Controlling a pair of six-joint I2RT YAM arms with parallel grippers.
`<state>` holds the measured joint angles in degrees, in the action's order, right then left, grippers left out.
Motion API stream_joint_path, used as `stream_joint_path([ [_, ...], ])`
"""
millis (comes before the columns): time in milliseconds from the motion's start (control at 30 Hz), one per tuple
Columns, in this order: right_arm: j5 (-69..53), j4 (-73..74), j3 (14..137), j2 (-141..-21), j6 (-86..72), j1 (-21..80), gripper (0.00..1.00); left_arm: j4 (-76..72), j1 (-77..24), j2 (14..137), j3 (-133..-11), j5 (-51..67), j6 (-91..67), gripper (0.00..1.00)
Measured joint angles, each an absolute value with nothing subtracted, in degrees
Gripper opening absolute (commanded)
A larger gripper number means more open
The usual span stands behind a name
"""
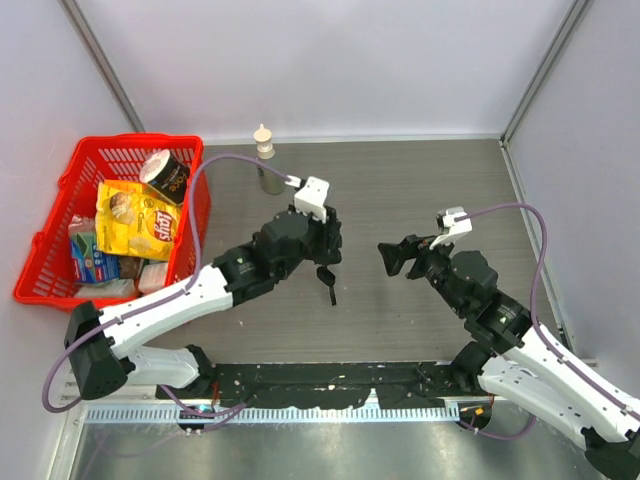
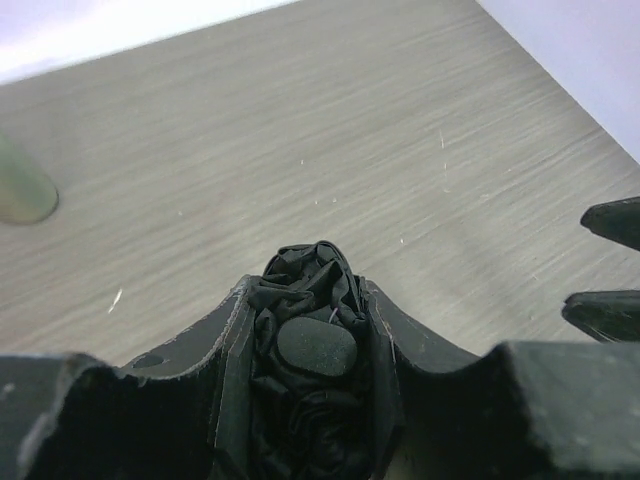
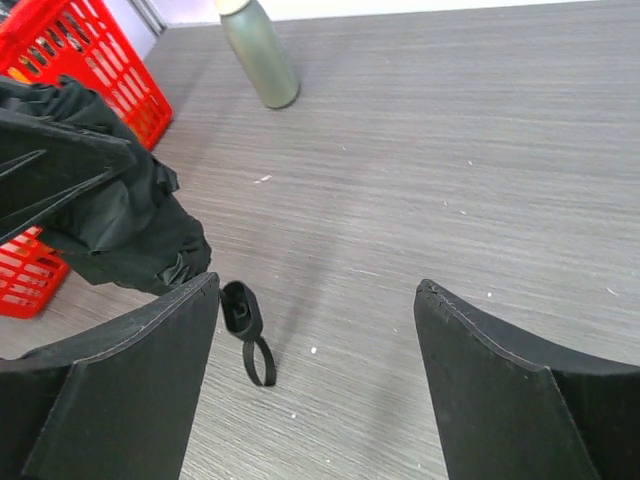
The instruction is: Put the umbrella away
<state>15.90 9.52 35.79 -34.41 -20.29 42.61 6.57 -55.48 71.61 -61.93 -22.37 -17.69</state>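
Left wrist: left end effector (image 2: pixel 308 300) clamped on the bunched charcoal fabric of the black compact umbrella (image 2: pixel 305 270), over the grey wood-grain counter (image 2: pixel 300 120) | right wrist: right end effector (image 3: pixel 318 288) spread wide, holding nothing | small black handle (image 3: pixel 240 305) and wrist loop (image 3: pixel 258 362) hang below the fabric; whether they touch the counter, cannot tell

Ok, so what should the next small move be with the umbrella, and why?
Probably ease the right gripper toward the handle and shut on it. The left gripper grips the umbrella by its bunched fabric, the handle and wrist loop hang below it, whether or not they touch the table, and the right gripper faces them, open and empty.
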Motion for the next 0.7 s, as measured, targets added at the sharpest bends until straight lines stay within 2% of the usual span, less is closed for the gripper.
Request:
stream_joint_path([
  [267,18.0,11.7,33.4,-33.2,-21.1,42.6,0.83,-11.4,-62.1,71.5,-45.7,-31.4,-9.8,0.0],
  [500,18.1,11.5,31.0,-32.9,-21.9,42.6,0.83,-26.4,-65.3,76.2,-33.5,-37.1,-13.3,0.0],
  [700,16.4,10.8,28.6,-33.3,-22.7,42.6,0.83,-31.5,-65.4,76.7,-31.6,-38.6,-17.9,0.0],
])
